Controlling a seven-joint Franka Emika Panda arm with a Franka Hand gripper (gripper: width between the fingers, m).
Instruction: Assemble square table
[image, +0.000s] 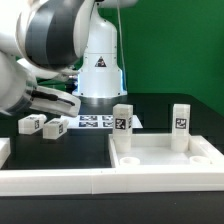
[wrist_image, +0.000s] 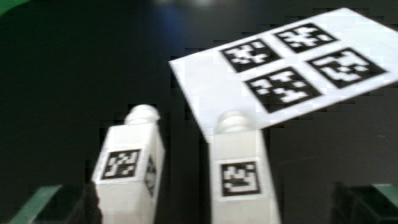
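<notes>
The white square tabletop (image: 165, 157) lies at the exterior view's right with two tagged legs standing upright on it, one leg (image: 122, 124) at its left and the other leg (image: 180, 121) at its right. Two more white legs lie loose on the black table, a left leg (image: 30, 124) and a right leg (image: 56, 128). In the wrist view they lie side by side, left leg (wrist_image: 128, 162) and right leg (wrist_image: 238, 168). My gripper (image: 48, 104) hangs just above them, open and empty. Its dark fingers (wrist_image: 59, 205) show wide apart at the frame's corners, either side of both legs (wrist_image: 214, 212).
The marker board (image: 95, 122) lies flat behind the loose legs, before the robot's base, and also shows in the wrist view (wrist_image: 285, 65). A long white rail wall (image: 55, 181) runs along the front, with another white piece (image: 4, 150) at the far left.
</notes>
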